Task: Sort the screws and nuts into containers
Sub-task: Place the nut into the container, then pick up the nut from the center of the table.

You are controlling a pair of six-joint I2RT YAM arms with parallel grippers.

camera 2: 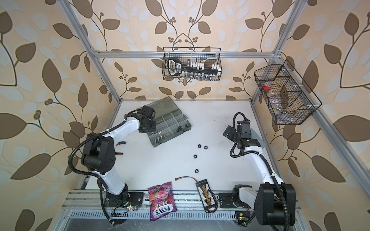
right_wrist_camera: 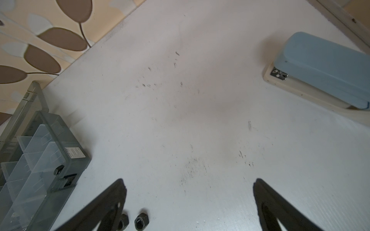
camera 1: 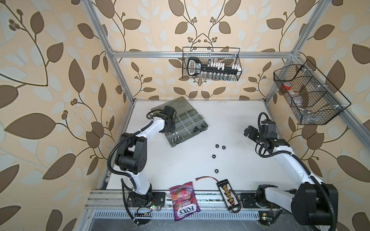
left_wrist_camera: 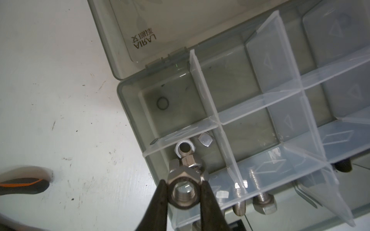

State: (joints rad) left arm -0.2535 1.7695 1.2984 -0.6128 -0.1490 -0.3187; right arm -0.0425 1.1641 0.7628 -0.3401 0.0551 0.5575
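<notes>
Silver nut (left_wrist_camera: 183, 193) sits pinched between the two dark fingers of the left gripper (left_wrist_camera: 183, 183), the jaws drawn in close against its flats. We see it held just above a compartment at the short end wall of the organizer case (camera 1: 186, 121), where other silver nuts (left_wrist_camera: 185, 150) lie in a small heap. Past a pale divider, the neighbouring compartment holds silver screws (left_wrist_camera: 262, 202), and one further along holds black screws (left_wrist_camera: 343, 166). In both top views the case lies with its lid (camera 1: 176, 106) folded back, left of centre in the upper part of the white table (camera 1: 230, 120), and the left wrist covers its lower left end.

Four black nuts (camera 1: 216, 145) lie loose on the table near the middle of the frame, well apart from the case: two side by side, one below them, one lower again. We find the right gripper (right_wrist_camera: 189, 183) at the right of the frame, over bare table, its jaws spread wide with nothing between them. Two of the black nuts show just beside one of its fingers (right_wrist_camera: 104, 202) in its wrist view. A blue stapler (right_wrist_camera: 324, 70) rests near the table's right edge
</notes>
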